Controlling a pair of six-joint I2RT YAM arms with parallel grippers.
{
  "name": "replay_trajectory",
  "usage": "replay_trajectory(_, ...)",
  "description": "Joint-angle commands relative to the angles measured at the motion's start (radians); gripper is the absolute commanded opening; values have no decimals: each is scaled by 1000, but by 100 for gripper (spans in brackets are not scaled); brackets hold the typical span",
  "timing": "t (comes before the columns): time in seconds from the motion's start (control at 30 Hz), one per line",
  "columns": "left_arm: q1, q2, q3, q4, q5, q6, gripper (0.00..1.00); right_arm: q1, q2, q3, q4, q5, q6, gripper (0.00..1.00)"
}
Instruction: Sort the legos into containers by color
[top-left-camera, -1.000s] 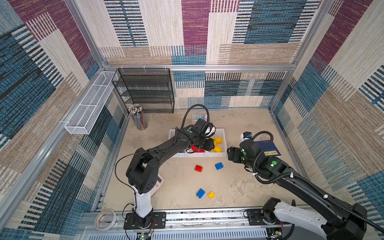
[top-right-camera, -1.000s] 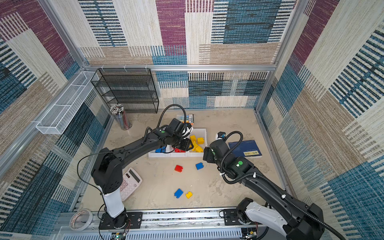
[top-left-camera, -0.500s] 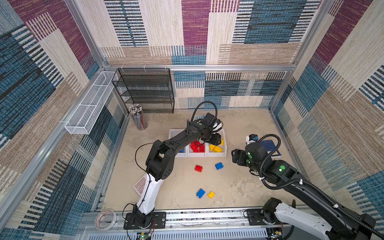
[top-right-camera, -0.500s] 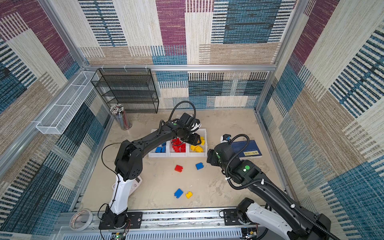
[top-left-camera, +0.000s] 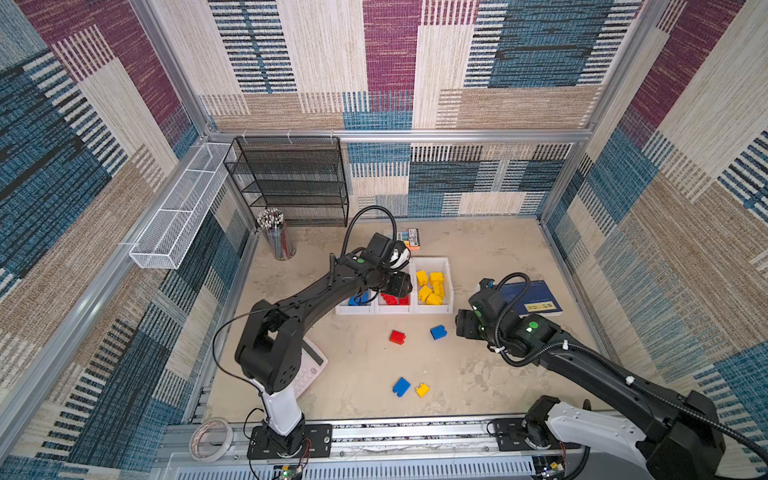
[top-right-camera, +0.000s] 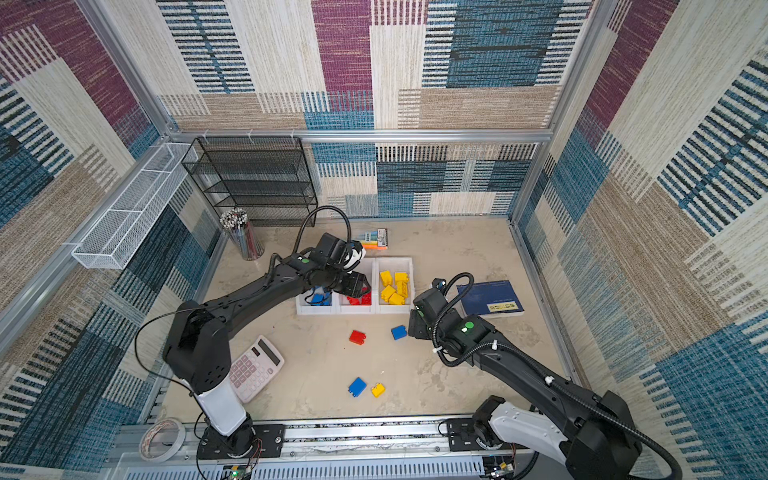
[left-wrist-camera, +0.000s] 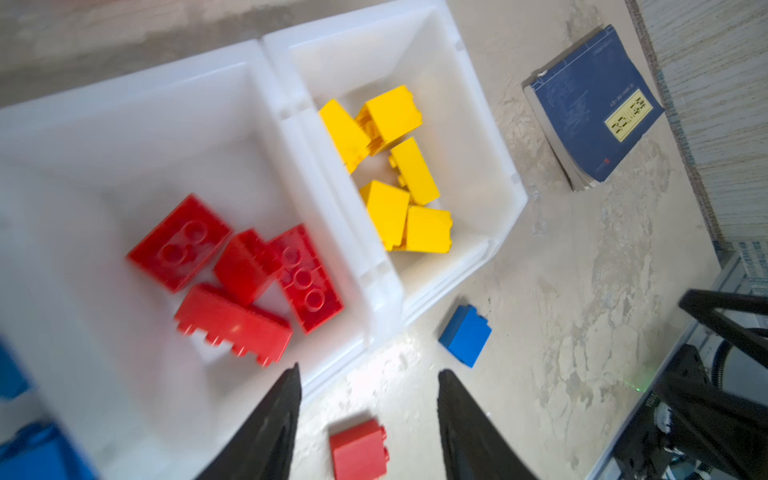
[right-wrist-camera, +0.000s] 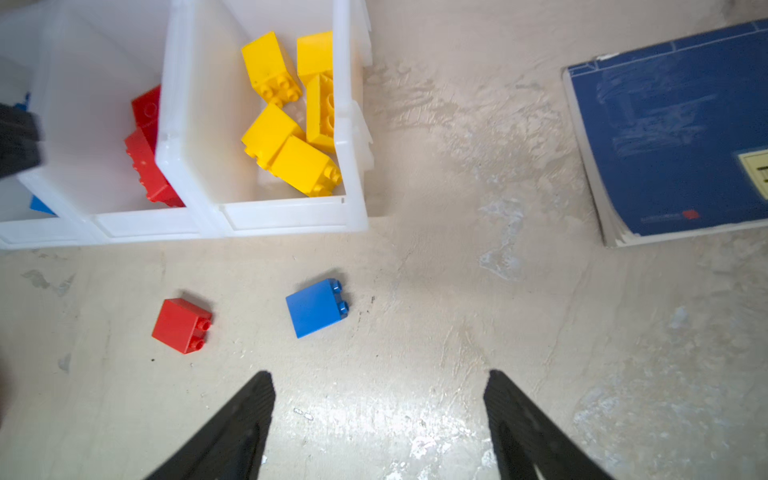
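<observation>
Walls (top-left-camera: 415, 62): woven patchwork panels in blue, maroon and beige on three sides, set in an aluminium frame (top-left-camera: 395, 135). Tabletop (top-left-camera: 478, 374): beige, mottled, scuffed pale in patches.

Black mesh shelf rack (top-left-camera: 291, 183): against the back wall, left corner.
White wire mesh tray (top-left-camera: 178, 208): hung on the left wall, above the surface.
Blue book (top-left-camera: 530, 297): flat, right of the bins, not touching them.
Calculator (top-right-camera: 255, 368): flat beside the left arm's base.

Containers (top-left-camera: 432, 309): three white bins joined in a row, mid-tabletop. Legos (top-left-camera: 432, 284) lie inside by colour: blue bricks (top-left-camera: 359, 299) in the left bin, red bricks (left-wrist-camera: 232, 266) in the middle, yellow in the right.

Cup of pencils (top-left-camera: 278, 239): upright in front of the rack.
Tape roll (top-left-camera: 211, 438): on the front rail, left end.
Highlighter pack (top-left-camera: 409, 239): behind the bins.

Left pincer (left-wrist-camera: 369, 370): over the front wall of the middle bin, jaws moderately apart, nothing between them.
Right pincer (right-wrist-camera: 379, 374): low over bare tabletop, just right of the loose blue brick (top-left-camera: 438, 332), jaws wide, empty.

Four bricks lie loose. A loose red brick (top-left-camera: 397, 337) and that blue one are in front of the bins, apart from each other. A second blue brick (top-left-camera: 401, 386) and a loose yellow brick (top-left-camera: 422, 389) sit nearer the front rail, just beside each other; whether they touch, I cannot tell.
</observation>
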Motion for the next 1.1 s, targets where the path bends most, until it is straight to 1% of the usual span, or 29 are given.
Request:
replay_trajectory(0.0, 16, -108, -107, 60, -36, -51, 56, 1, 56, -4, 69, -37, -31, 79)
replay_trajectory(0.13, 29, -226, -232, 52, -74, -79, 56, 2, 106, -16, 129, -73, -52, 78)
replay_trajectory(0.27, 36, -333, -349, 56, -99, -131, 57, 2, 154, -21, 185, -100, -81, 78)
replay_trajectory(0.47, 46, -470, -470, 49, -150, -171, 58, 3, 259, 15, 217, -132, -180, 77)
replay_trajectory(0.6, 51, -514, -500, 34, -166, -178, 58, 6, 321, 34, 233, -145, -218, 75)
replay_trajectory(0.8, 54, -530, -515, 33, -166, -193, 58, 28, 400, 62, 267, -165, -235, 73)
replay_trajectory(1.07, 56, -543, -523, 25, -163, -196, 58, 48, 497, 87, 262, -130, -241, 67)
